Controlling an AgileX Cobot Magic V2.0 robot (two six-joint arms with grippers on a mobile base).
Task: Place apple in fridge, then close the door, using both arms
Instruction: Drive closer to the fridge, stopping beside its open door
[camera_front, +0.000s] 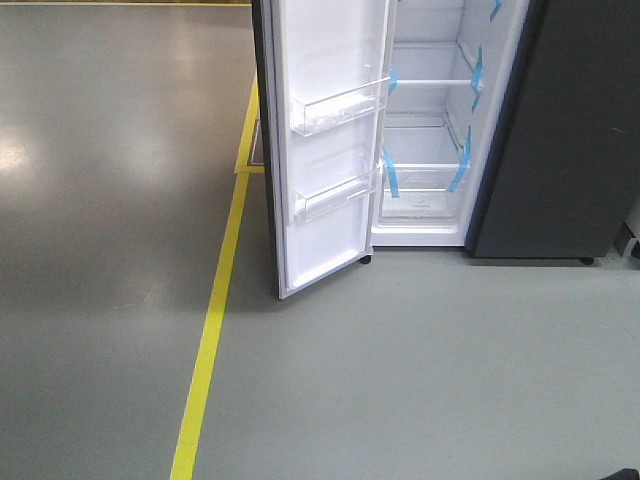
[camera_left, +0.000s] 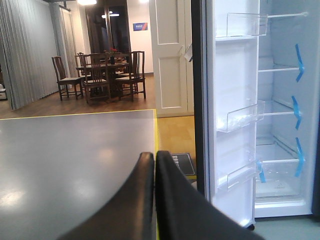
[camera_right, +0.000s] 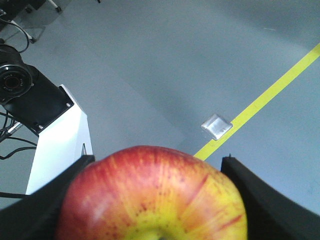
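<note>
Ahead of the base: tall side-by-side fridge (camera_front: 560, 130), dark grey outside and white inside. Its open door (camera_front: 330, 200) is swung wide, showing clear door bins. The clear shelves are marked with blue tape strips (camera_front: 462, 170).
Apple location: round red apple with a yellow patch at the stem (camera_right: 150, 195), between the black fingers (camera_right: 45, 210) of the right hand (camera_right: 155, 192). It is above grey floor near a yellow floor line (camera_right: 270, 92) and not yet in the fridge.
Right hand: clamped on the apple, one finger at each flank.
Left hand (camera_left: 154, 159): fingers pressed together with nothing between them; the open door shows beyond.
Handling (judged): firm and smooth-skinned, moderate weight. Likely to roll on a flat shelf, and to bruise if dropped or squeezed hard. Best held across the widest girth.
Writing: small blue sign (camera_left: 140, 26) on the far wall, too small to read. No brand seen on the fridge; the tape strips look blank.
</note>
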